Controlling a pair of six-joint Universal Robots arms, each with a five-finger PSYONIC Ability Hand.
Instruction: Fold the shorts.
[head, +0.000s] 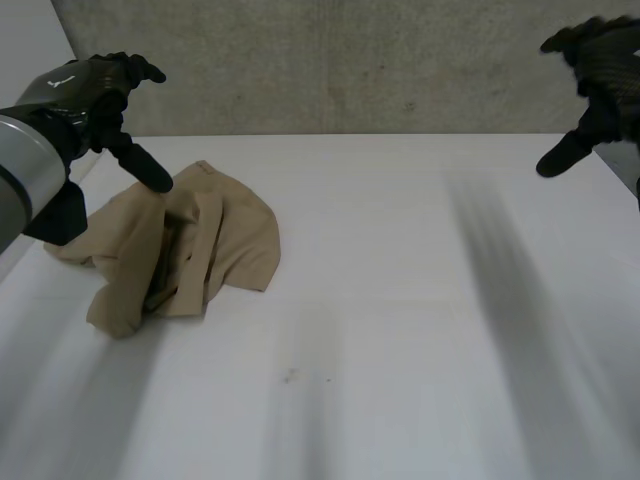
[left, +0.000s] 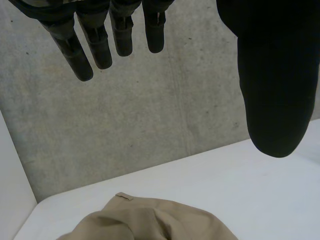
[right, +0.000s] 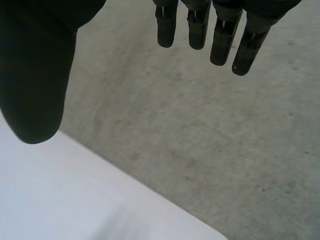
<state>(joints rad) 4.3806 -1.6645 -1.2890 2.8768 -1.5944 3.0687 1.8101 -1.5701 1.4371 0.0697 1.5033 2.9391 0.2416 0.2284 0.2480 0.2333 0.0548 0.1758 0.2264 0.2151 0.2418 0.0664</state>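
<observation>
Tan shorts (head: 190, 250) seen crumpled in heap on left part of white table (head: 420, 320). Left hand (head: 95, 90) held over heap's far edge, fingers straight, thumb spread, nothing gripped. Right hand (head: 605, 60) raised at far right, well apart from shorts, fingers extended, nothing held.

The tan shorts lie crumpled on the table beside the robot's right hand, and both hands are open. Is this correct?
Not quite: the head view shows the shorts beside the left hand, not the right hand, which is far across the table. They do lie crumpled, and both hands are open.
</observation>
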